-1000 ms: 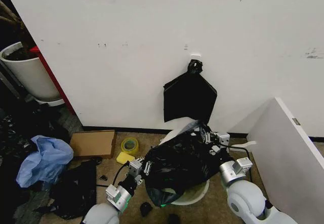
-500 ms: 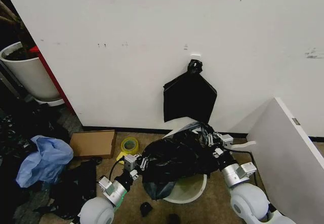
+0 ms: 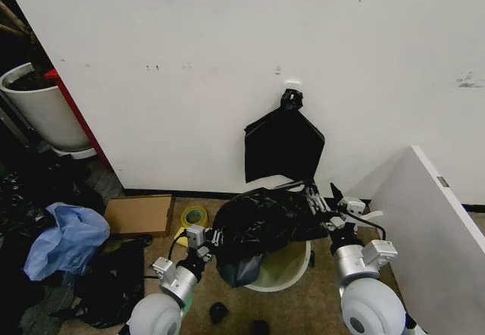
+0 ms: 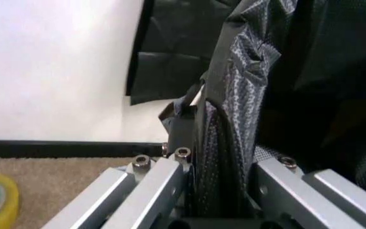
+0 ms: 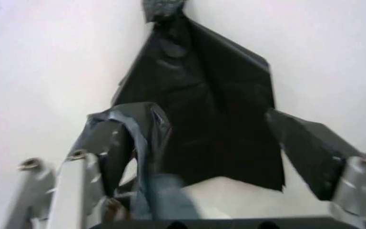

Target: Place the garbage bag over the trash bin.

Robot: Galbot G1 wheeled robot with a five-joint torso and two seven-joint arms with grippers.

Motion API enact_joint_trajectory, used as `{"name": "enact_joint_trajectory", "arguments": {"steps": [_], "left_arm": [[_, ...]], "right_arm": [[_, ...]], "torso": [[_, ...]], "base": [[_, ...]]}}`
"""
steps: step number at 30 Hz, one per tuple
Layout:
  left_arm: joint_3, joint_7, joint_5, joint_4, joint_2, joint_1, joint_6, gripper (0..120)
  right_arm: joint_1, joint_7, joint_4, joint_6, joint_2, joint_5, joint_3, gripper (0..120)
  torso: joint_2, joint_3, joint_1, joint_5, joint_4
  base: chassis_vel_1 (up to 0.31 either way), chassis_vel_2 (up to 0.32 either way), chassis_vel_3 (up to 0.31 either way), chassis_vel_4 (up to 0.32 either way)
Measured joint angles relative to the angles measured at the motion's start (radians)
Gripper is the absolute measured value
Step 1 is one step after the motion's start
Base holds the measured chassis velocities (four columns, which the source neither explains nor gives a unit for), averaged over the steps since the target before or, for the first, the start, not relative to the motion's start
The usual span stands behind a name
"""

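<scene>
Low in the middle of the head view, the garbage bag (image 3: 258, 225) hangs bunched over the far half of the trash bin (image 3: 282, 274) — left gripper (image 3: 211, 239) clamped on its film, right gripper opening to let go — so the near rim remains uncovered.

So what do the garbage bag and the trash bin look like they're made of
The garbage bag looks like thin plastic film: glossy black, crinkled, and gathered into folds where it hangs. The trash bin looks like rigid moulded plastic: cream-white, with a smooth rim and wall.
</scene>
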Motion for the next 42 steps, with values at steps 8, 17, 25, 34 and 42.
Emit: {"name": "enact_joint_trajectory", "arguments": {"steps": [8, 17, 25, 34, 42], "left_arm": [[0.01, -0.001, 0.02, 0.052, -0.007, -0.025, -0.012, 0], [0.016, -0.054, 0.022, 0.076, 0.002, -0.055, 0.034, 0], [0.017, -0.077, 0.01, 0.058, 0.01, -0.063, 0.058, 0], [0.02, -0.127, -0.042, 0.048, -0.029, -0.061, 0.089, 0], [0.017, -0.166, -0.09, 0.024, -0.083, -0.076, 0.044, 0]], "right_arm": [[-0.005, -0.221, -0.039, 0.081, -0.042, -0.012, 0.008, 100], [-0.069, -0.241, 0.028, -0.054, -0.144, 0.02, 0.071, 100], [-0.073, 0.155, 0.235, -0.46, -0.191, 0.103, 0.029, 100], [-0.104, 0.201, 0.317, -0.454, -0.139, 0.203, 0.027, 100], [-0.182, 0.19, 0.316, -0.331, -0.074, 0.246, -0.005, 100]], "torso": [[0.0, 0.0, 0.0, 0.0, 0.0], [0.0, 0.0, 0.0, 0.0, -0.0002], [0.0, 0.0, 0.0, -0.0001, -0.0001], [0.0, 0.0, 0.0, 0.0001, -0.0002], [0.0, 0.0, 0.0, 0.0, -0.0001]], "base": [[0.0, 0.0, 0.0, 0.0], [0.0, 0.0, 0.0, 0.0], [0.0, 0.0, 0.0, 0.0], [0.0, 0.0, 0.0, 0.0], [0.0, 0.0, 0.0, 0.0]]}}
